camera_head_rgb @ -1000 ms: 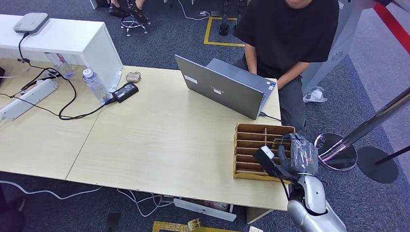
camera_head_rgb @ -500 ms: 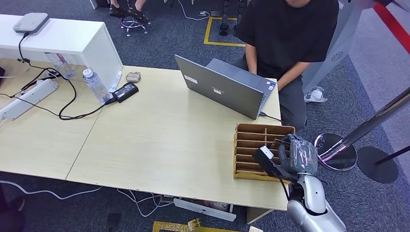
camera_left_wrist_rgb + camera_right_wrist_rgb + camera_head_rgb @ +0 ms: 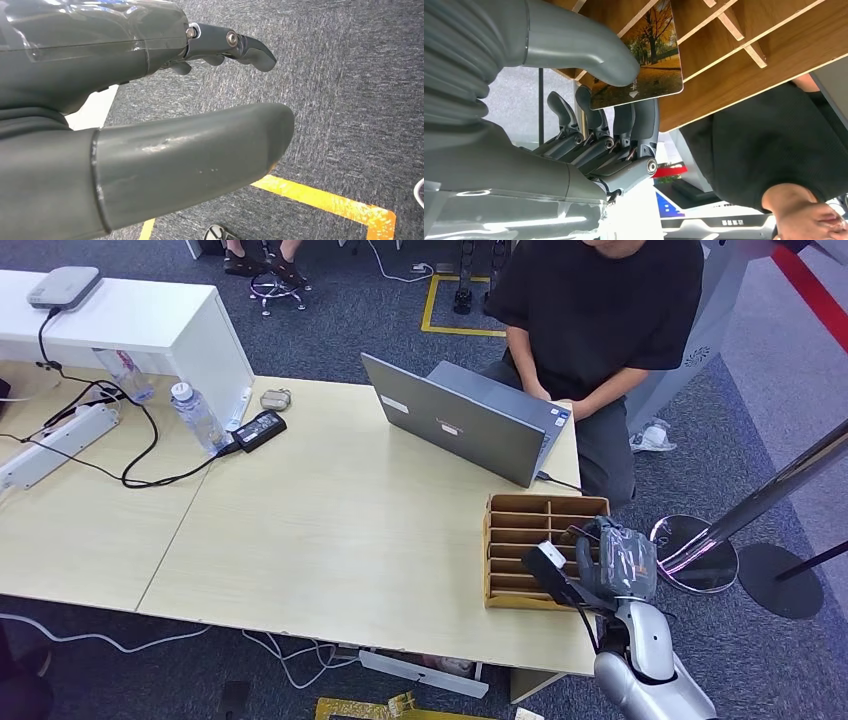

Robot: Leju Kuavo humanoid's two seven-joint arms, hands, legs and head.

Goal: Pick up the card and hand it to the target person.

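Card, a glossy rectangle printed with an autumn-tree photo, is pinched between the thick grey thumb and dark fingers of the right robot hand, over the slotted brown wooden organiser box at the pale wooden bench's right end. Behind an open grey laptop sits a person in a black T-shirt. Left robot hand hangs above grey carpet, fingers apart, holding nothing.
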